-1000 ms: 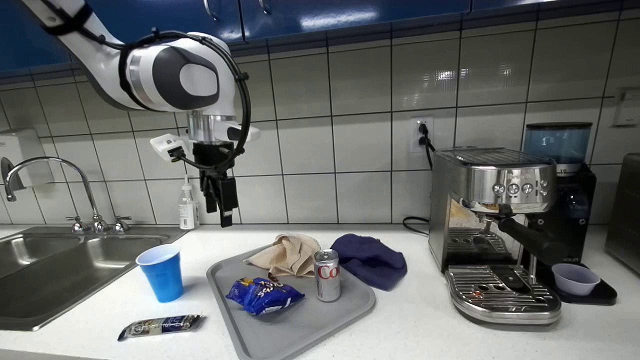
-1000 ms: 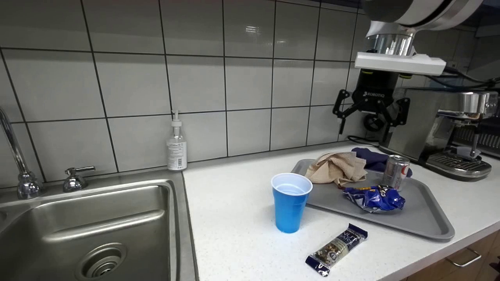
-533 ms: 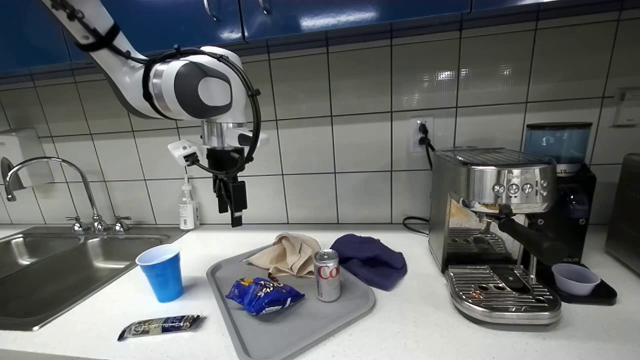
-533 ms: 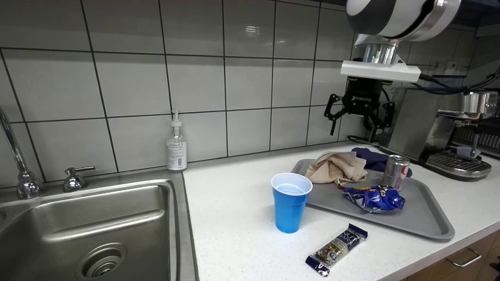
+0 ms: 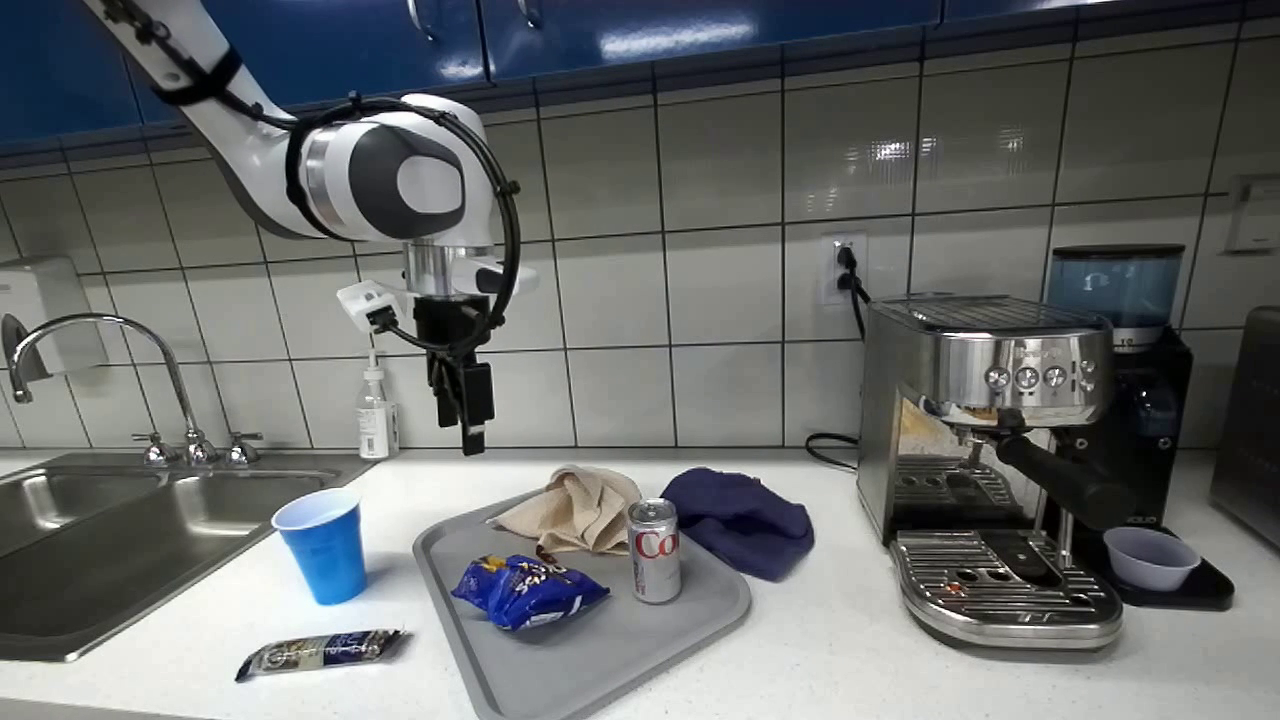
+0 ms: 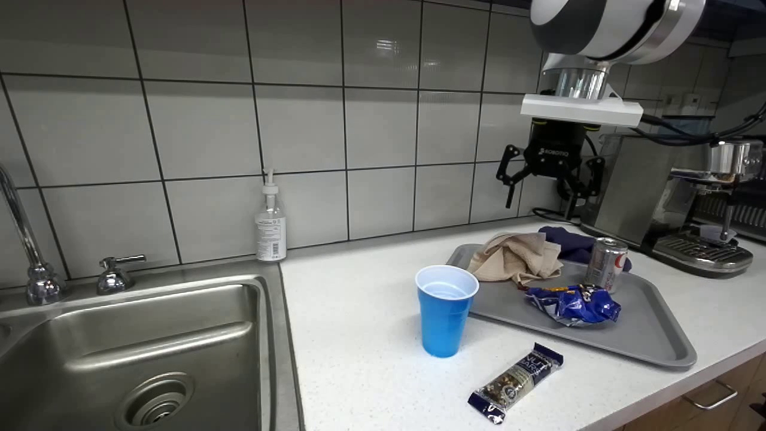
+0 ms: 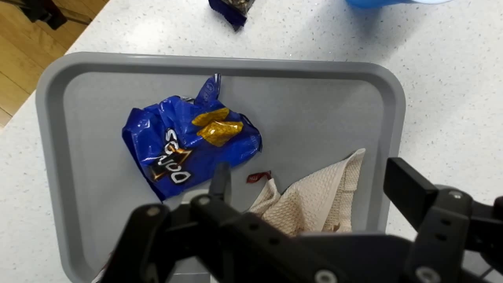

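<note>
Hand [image 6: 540, 208] hangs above the gray tray [image 6: 640, 332], pointing down, jaws spread wide and released, apart from the things below. ROBOTIQ is printed on its body. Nearest below: beige cloth [image 7: 318, 196], crumpled, on the tray toward the desk's [image 6: 359, 335] back edge. Small red tag [image 7: 257, 177] sticks out by its corner; view is poor there, so I can't vouch for the lettering. Blue chip bag [image 7: 192, 137] reads Doritos, lies on the tray nearer the front edge. Silver can [image 5: 656, 565] stands upright on the same tray, near bag and cloth; red "Co" shows on it. Navy cloth [image 5: 740, 520] is bunched just beside the tray, back-edge side.

Off the tray: snack bar [image 6: 516, 383], wrapper says NUT BAR, flat near the front edge. Blue cup [image 6: 444, 320] stands upright between tray and the sink-side edge. Pump bottle [image 6: 271, 236], white label, at the sink-side back corner.

Surface: desk is white, speckled, with a steel sink [image 6: 284, 359] at one end. Toward the far end: steel espresso machine [image 5: 975, 360], black grinder [image 5: 1150, 430] and small purple bowl [image 5: 1150, 560] beside it. Room: pale tiles [image 5: 720, 290] behind the back edge, blue cabinets [image 5: 700, 40] overhead, wood floor [image 7: 23, 55] past the front edge.
</note>
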